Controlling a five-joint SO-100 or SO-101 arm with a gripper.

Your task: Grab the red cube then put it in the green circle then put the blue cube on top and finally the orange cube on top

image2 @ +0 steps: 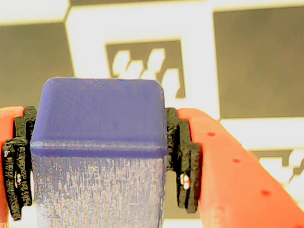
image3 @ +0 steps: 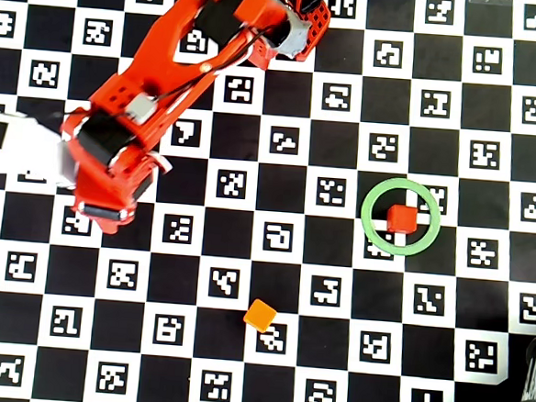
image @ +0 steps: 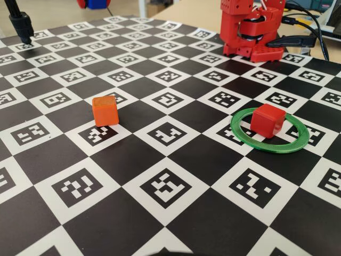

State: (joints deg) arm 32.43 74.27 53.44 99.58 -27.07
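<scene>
In the wrist view the blue cube (image2: 99, 118) fills the space between the black pads (image2: 183, 156), and my gripper (image2: 99, 164) is shut on it above the checkered board. From above, the red arm reaches to the left and its gripper (image3: 102, 210) covers the blue cube. At the top edge of the fixed view a sliver of the blue cube (image: 99, 3) shows. The red cube (image: 267, 119) (image3: 400, 218) sits inside the green circle (image: 245, 136) (image3: 369, 228), near its middle. Alone on the board stands the orange cube (image: 105, 110) (image3: 260, 315), far from the gripper.
The arm's red base (image: 250, 29) (image3: 291, 5) stands at the far edge of the marker-printed board (image: 160, 176). A black stand (image: 20, 24) rises at the far left corner. Cables (image: 311, 32) lie behind the base.
</scene>
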